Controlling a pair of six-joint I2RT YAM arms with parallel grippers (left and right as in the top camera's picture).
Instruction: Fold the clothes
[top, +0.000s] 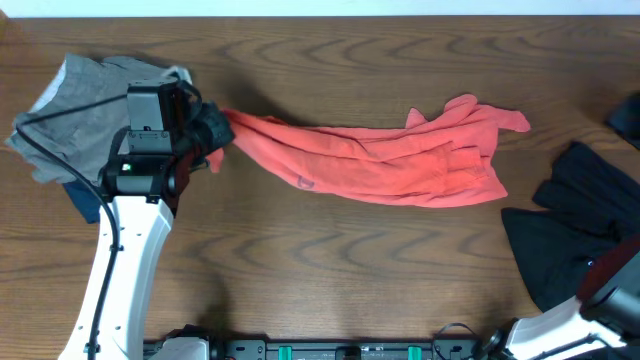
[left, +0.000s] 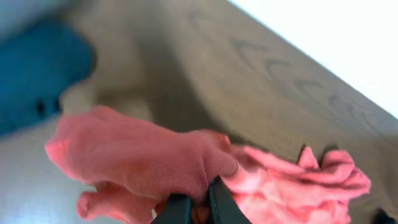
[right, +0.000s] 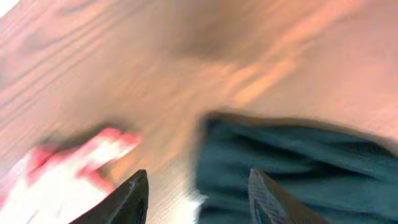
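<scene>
Two hands shared the job. Nearest its own lens, at the bottom edge of the left wrist view, the left hand (left: 199, 191) was clamped tight on a bunched end of the coral-red T-shirt (left: 149, 155), probably to draw it out straight for folding. In the blurred right wrist view the right hand (right: 196, 174) stood partly open with nothing between its fingers (right: 130, 199), the edge of the black garment (right: 298, 162) just beyond them, so it looked free for a new grasp. Only the overhead view showed the whole layout: the T-shirt lay as a long rumpled band across the middle of the surface (top: 330, 260), the black garment at the right edge, a grey garment (top: 80, 110) at upper left. The left wrist view showed the pinch itself most closely, with a blue thing (left: 37, 74) beyond at upper left.
</scene>
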